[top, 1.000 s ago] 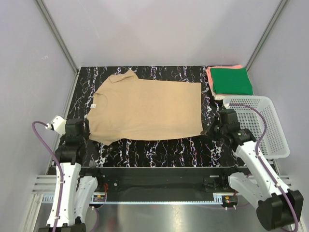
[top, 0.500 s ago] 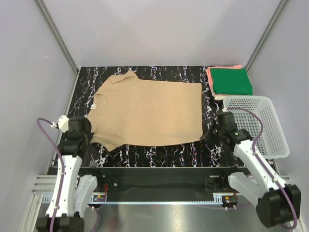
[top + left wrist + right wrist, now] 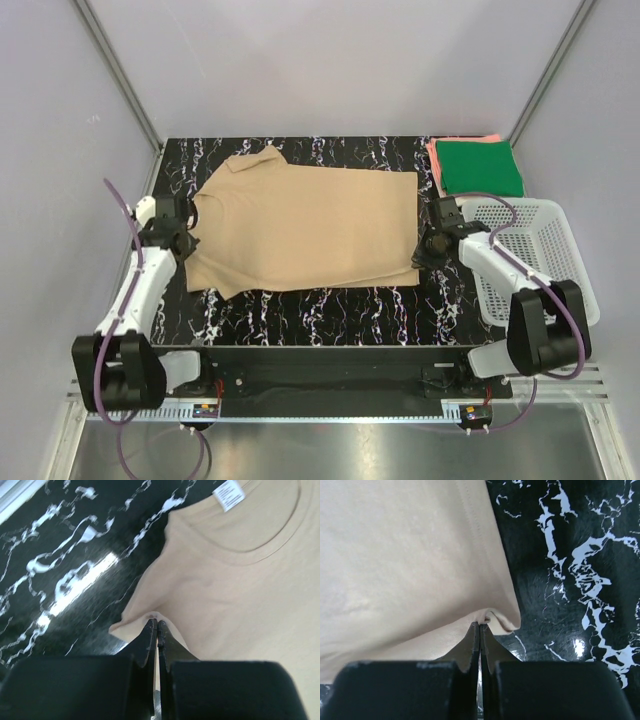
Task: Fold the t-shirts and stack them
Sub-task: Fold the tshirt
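Left end of the tan t-shirt (image 3: 300,225), close to the neck hole: left gripper (image 3: 156,626), pinched tight on a little fold of the cloth. Spread flat on the black table (image 3: 330,310), neck to the left, bottom hem to the right. Right end of the tan t-shirt, on the near hem corner: right gripper (image 3: 480,626), clamped tight on a bit of cloth too.

Looks like the first fold, with both near ends pinched. Next, most likely: carry both ends just a little further, lay them down and let go. Best done together and at the same speed, so no wrinkles and no crooked edge.

Further right of the tan t-shirt, at the far corner: green t-shirt (image 3: 482,168), folded, on top of a pink t-shirt (image 3: 436,160). Right of the tan t-shirt, nearer: white basket (image 3: 560,290).

Counted: three t-shirts, one tan, one green, one pink. One basket. Two grippers.
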